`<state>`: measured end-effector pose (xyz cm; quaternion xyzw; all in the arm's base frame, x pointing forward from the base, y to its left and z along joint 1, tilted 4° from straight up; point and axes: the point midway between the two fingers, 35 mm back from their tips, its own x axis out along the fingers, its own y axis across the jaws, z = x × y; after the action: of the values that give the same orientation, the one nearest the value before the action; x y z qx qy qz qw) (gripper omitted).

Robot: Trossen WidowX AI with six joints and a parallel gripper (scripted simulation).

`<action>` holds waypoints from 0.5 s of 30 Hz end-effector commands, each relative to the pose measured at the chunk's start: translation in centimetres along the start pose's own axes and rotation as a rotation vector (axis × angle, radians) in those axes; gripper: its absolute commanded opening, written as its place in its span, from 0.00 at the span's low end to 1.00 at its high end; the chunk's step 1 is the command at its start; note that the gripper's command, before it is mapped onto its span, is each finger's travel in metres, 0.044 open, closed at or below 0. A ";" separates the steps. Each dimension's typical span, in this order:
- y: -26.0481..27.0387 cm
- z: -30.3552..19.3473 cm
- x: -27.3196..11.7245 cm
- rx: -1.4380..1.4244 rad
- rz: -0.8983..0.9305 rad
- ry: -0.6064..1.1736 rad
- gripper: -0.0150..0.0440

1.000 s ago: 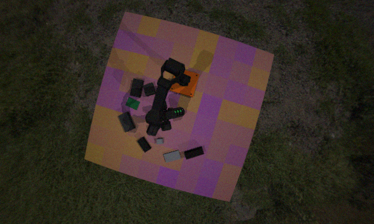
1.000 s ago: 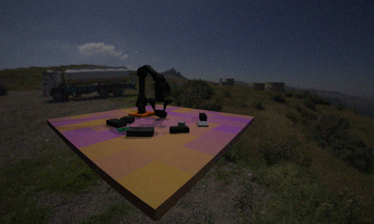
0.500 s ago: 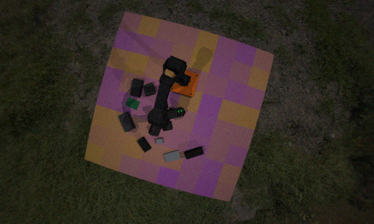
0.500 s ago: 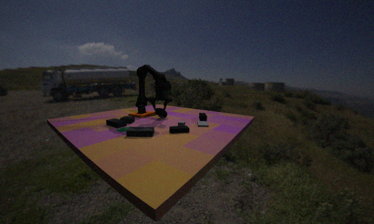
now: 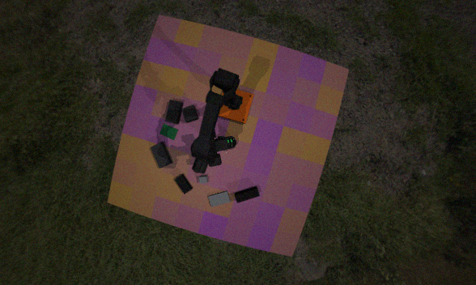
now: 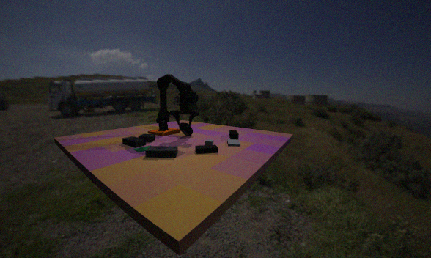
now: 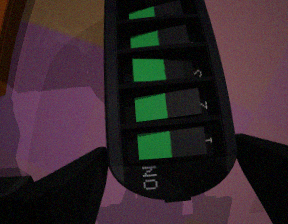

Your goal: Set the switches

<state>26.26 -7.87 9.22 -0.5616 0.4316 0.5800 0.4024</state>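
Note:
The dark grey controller unit (image 6: pixel 185 129) (image 7: pixel 115 100) is held tilted above the bench, its switch side facing the wrist camera. My gripper (image 6: pixel 185 124) (image 7: pixel 171 149) is shut on the unit, one finger on each long side near the end marked ON. The wrist view shows several rockers with green ends on the left and dark ends on the right. Switch 1 (image 7: pixel 171 144), switch 2 (image 7: pixel 167 106) and switch 3 (image 7: pixel 162 70) have readable numbers. The far end is cut off by the frame. Which ends are pressed is not certain. The label underneath is hidden.
Dark modules (image 5: pixel 174 111) (image 5: pixel 190 113) (image 5: pixel 161 155) and a green board (image 5: pixel 169 131) lie left of the arm. Another dark block (image 5: pixel 183 183), a small grey block (image 5: pixel 203 179), a light grey box (image 5: pixel 218 198) and a black block (image 5: pixel 247 194) lie toward the bottom. The orange base plate (image 5: pixel 244 111) is under the arm.

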 end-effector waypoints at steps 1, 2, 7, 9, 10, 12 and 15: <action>0.0 0.6 -0.4 -0.001 -0.005 0.002 0.82; 0.0 0.7 -0.5 -0.001 -0.005 0.004 0.82; 0.0 1.0 -0.7 -0.001 -0.005 0.015 0.82; 0.0 1.1 -0.8 -0.001 -0.005 0.019 0.82; 0.0 1.2 -0.8 -0.001 -0.005 0.021 0.82; 0.0 1.3 -0.9 -0.001 -0.005 0.025 0.82; 0.0 1.5 -1.1 -0.001 -0.005 0.031 0.82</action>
<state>26.00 -6.93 10.01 -0.5712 0.4384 0.5703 0.3953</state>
